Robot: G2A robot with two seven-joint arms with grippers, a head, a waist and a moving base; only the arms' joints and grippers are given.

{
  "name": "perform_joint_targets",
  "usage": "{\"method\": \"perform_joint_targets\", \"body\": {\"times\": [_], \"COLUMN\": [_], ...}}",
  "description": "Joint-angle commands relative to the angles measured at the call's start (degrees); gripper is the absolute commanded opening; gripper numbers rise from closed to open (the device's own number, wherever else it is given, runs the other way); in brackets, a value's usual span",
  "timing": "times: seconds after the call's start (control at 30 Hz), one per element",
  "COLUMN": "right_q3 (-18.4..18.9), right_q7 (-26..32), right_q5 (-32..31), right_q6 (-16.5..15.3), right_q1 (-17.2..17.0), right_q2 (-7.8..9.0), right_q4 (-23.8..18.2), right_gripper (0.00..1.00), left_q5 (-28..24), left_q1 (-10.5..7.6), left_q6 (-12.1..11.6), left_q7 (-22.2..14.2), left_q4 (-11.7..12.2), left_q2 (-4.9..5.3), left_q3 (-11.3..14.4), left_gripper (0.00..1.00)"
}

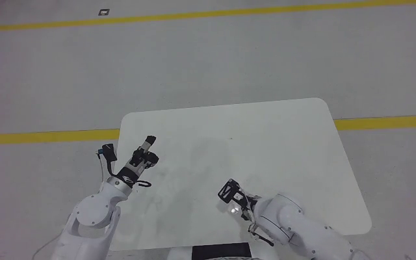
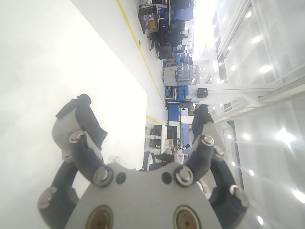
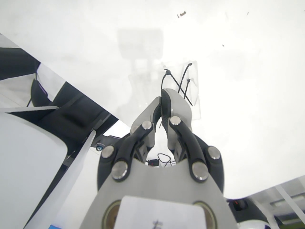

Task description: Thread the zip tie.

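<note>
My right gripper [image 3: 163, 95] is shut on a thin black zip tie [image 3: 164, 79]. The tie's strap rises from the fingertips and curves up to its small head. In the top view this gripper [image 1: 227, 190] hovers over the table's near middle. Two more black zip ties [image 3: 184, 78] lie crossed just past the fingertips on a clear plastic sheet [image 3: 195, 89]. My left gripper [image 2: 143, 110] is open with nothing between its fingers, held above the table's left side [image 1: 146, 153].
The white table [image 1: 286, 149] has rounded corners; its near edge runs close beneath both arms. A few small dark specks [image 3: 182, 14] lie on the tabletop beyond the zip ties. Yellow floor lines [image 1: 195, 14] run behind the table.
</note>
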Motion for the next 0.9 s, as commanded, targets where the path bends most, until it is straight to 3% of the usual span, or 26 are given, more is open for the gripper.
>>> {"method": "perform_joint_targets", "body": {"times": [0.0,0.33,0.57,0.7,0.87], "right_q3": [1.71,12.19,21.27,23.06,22.67], "right_q7": [-1.85,-13.67,-20.99,-22.43,-23.5], "right_q5": [1.19,11.87,26.51,32.77,42.85], "right_q6": [-0.82,-8.22,-21.08,-21.22,-21.22], "right_q1": [-1.29,-8.39,-11.81,-11.98,-9.29], "right_q2": [0.36,2.29,3.71,5.0,7.19], "right_q4": [-1.04,-3.38,0.87,1.55,3.85], "right_gripper": [0.0,0.0,0.0,0.0,0.0], "left_q5": [0.0,0.0,0.0,0.0,0.0], "left_q1": [0.0,0.0,0.0,0.0,0.0], "left_q6": [0.0,0.0,0.0,0.0,0.0], "left_q7": [0.0,0.0,0.0,0.0,0.0], "left_q4": [0.0,0.0,0.0,0.0,0.0], "left_q2": [0.0,0.0,0.0,0.0,0.0], "left_q3": [0.0,0.0,0.0,0.0,0.0], "left_gripper": [1.0,1.0,1.0,1.0,1.0]}}
